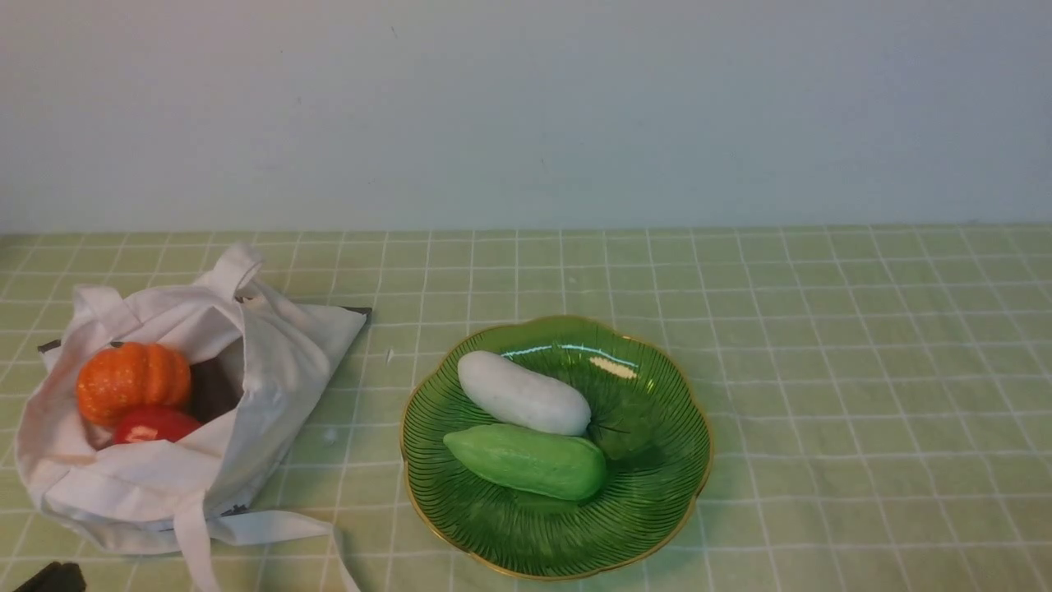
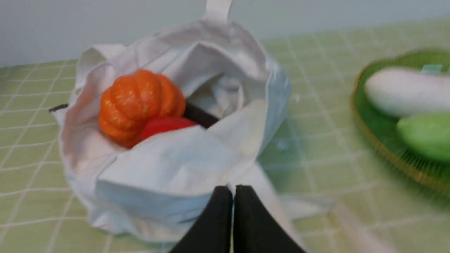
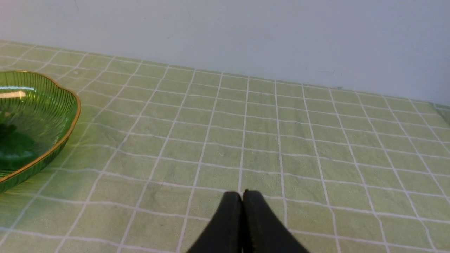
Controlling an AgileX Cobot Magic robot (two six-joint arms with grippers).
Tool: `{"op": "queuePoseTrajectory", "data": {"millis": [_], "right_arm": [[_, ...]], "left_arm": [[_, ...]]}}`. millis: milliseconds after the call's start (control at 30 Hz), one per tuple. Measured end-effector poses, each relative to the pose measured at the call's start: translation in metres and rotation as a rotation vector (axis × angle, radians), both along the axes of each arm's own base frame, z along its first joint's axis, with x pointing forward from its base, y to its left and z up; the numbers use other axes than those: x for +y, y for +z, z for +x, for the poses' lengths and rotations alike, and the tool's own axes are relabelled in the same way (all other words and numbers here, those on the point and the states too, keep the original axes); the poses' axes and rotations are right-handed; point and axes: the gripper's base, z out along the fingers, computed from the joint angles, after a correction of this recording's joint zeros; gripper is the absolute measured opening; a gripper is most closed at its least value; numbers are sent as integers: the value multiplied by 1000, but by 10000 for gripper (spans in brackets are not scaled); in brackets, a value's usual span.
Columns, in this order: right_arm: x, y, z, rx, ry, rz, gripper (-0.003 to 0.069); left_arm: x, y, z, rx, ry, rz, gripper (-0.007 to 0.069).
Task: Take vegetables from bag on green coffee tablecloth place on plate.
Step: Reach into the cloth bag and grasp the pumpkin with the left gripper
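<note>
Halfway through the unpacking.

Nearest you, your left gripper (image 2: 233, 198) and right gripper (image 3: 242, 203) are pinched fully closed on nothing. Beyond, left of frame, the bag (image 1: 279, 353) slumps open on the green coffee tablecloth (image 1: 822, 370), so the orange pumpkin (image 1: 131, 378) and the red vegetable (image 1: 152, 426) touching it lie exposed for a reach. At centre, the plate (image 1: 657, 526) already carries a white vegetable (image 1: 522, 393) and a green vegetable (image 1: 526, 460).
</note>
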Motion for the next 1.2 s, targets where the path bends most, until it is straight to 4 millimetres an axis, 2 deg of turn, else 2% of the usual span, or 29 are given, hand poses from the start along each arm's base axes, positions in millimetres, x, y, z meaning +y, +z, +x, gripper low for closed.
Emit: {"op": "queuePoseTrajectory", "data": {"millis": [33, 133, 267, 333, 433, 500, 533, 667, 733, 767, 800, 833, 867, 967, 1033, 1167, 1200], "right_arm": [[0, 0, 0, 0, 0, 0, -15], [0, 0, 0, 0, 0, 0, -15], [0, 0, 0, 0, 0, 0, -15], [0, 0, 0, 0, 0, 0, -15], [0, 0, 0, 0, 0, 0, -15], [0, 0, 0, 0, 0, 0, -15], [0, 0, 0, 0, 0, 0, -15], [0, 0, 0, 0, 0, 0, -15], [0, 0, 0, 0, 0, 0, -15], [0, 0, 0, 0, 0, 0, -15], [0, 0, 0, 0, 0, 0, -15], [0, 0, 0, 0, 0, 0, -15], [0, 0, 0, 0, 0, 0, -15], [0, 0, 0, 0, 0, 0, -15], [0, 0, 0, 0, 0, 0, -15], [0, 0, 0, 0, 0, 0, -15], [0, 0, 0, 0, 0, 0, -15]], "left_arm": [[-1, 6, 1, -53, 12, -132, -5], [0, 16, 2, -132, 36, -355, -5], [8, 34, 1, -334, 94, -508, -5], [14, 49, -3, -469, 126, -549, -5], [17, 94, -15, -629, 114, -533, -5], [15, 134, -26, -674, 80, -447, -5], [11, 150, -26, -648, 58, -382, -5], [-4, 189, -7, -418, -56, -132, -5], [-17, 191, 19, -151, -171, -7, -5], [-17, 193, 22, -147, -171, 0, -5], [-23, 191, 41, 40, -238, 55, -5], [-24, 191, 46, 84, -252, 69, -5], [-28, 185, 61, 252, -301, 112, -5], [-28, 174, 89, 492, -331, 195, -5], [-21, 157, 115, 675, -299, 279, -5], [-5, 136, 150, 859, -157, 345, -3], [-4, 135, 152, 866, -151, 349, -3]]}}
